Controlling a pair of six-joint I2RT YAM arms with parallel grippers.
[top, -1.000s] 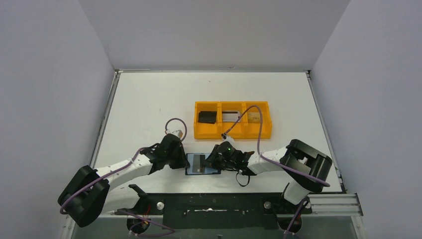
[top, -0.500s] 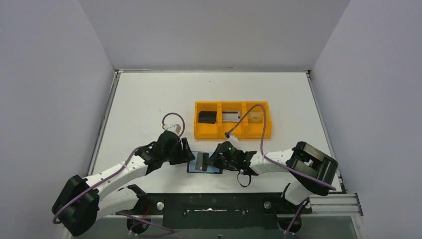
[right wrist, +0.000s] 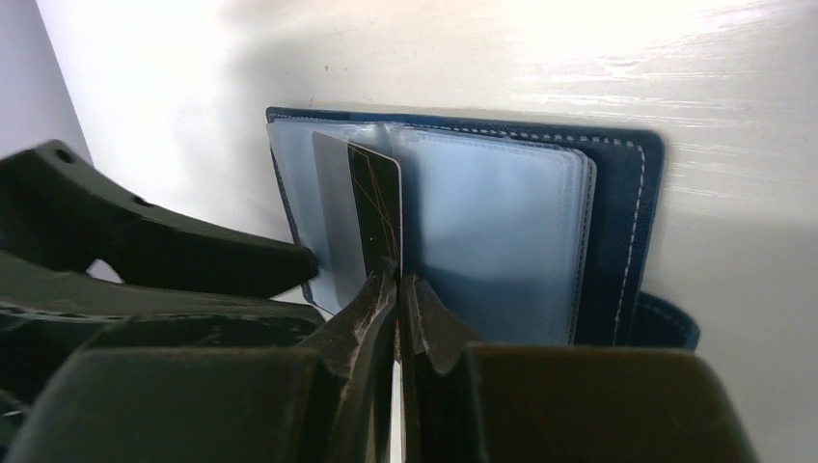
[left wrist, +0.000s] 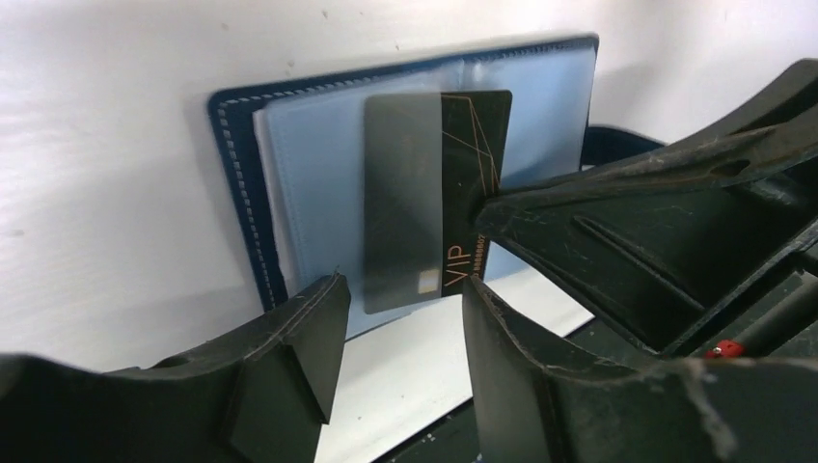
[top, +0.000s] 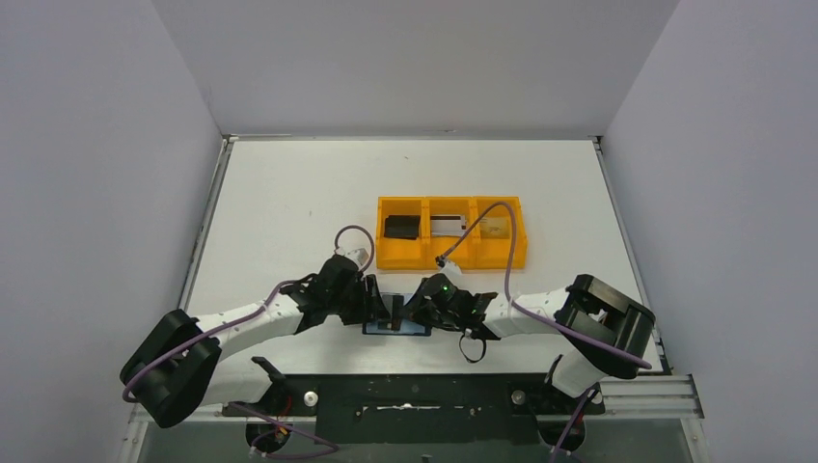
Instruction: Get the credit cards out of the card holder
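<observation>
The card holder (top: 397, 328) lies open near the table's front edge, dark navy with pale blue-grey sleeves (left wrist: 318, 183). A black credit card (left wrist: 473, 183) marked VIP sticks halfway out of a sleeve, its left half behind translucent plastic. My right gripper (right wrist: 397, 287) is shut on this card's (right wrist: 374, 207) free edge, coming in from the wallet's (right wrist: 622, 227) right side. My left gripper (left wrist: 400, 313) stands open just left of the card, nothing between its fingers (left wrist: 304, 333). From above, the left gripper (top: 378, 306) and the right gripper (top: 413, 311) meet over the wallet.
An orange three-compartment tray (top: 450, 258) stands behind the wallet, holding a black card (top: 401, 227), a silver one (top: 446, 225) and a tan one (top: 493, 226). The right arm's purple cable (top: 502, 253) loops over the tray. The table's front rail (top: 415, 391) lies close in front of the grippers.
My left gripper has opened and moved right to the wallet's left side. My right gripper has closed fully on the black card's edge.
</observation>
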